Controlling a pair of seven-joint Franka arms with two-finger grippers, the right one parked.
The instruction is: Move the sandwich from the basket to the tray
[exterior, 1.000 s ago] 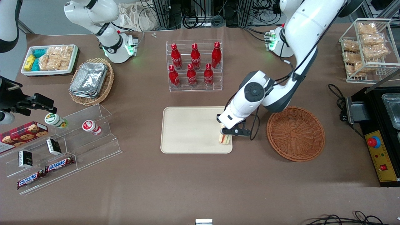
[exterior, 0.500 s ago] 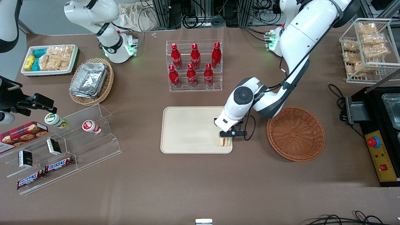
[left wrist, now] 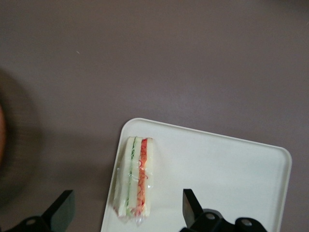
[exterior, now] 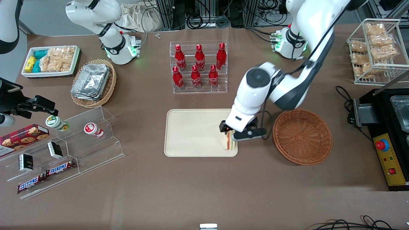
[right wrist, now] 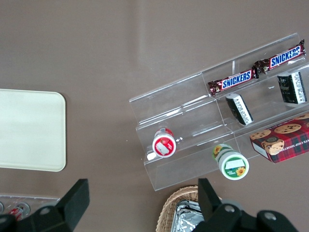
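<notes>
The sandwich [exterior: 228, 142] [left wrist: 135, 176], a wrapped wedge with red and green filling, stands on its edge on the cream tray [exterior: 191, 134] [left wrist: 217, 169], in the corner nearest the front camera and the basket. The round reddish-brown wicker basket [exterior: 302, 136] sits beside the tray with nothing in it. My left gripper [exterior: 230, 131] [left wrist: 128, 203] hangs well above the sandwich. It is open, with a black finger [left wrist: 191, 205] out on either side of the wedge and neither one touching it.
A clear rack of red bottles [exterior: 198, 67] stands farther from the front camera than the tray. A black machine [exterior: 389, 134] and a wire snack rack [exterior: 377, 48] sit toward the working arm's end. Acrylic snack shelves [exterior: 64, 150] and a tan basket of foil containers [exterior: 93, 83] lie toward the parked arm's end.
The left arm has risen and its wrist has lifted off the sandwich, which stays standing in the same corner of the tray.
</notes>
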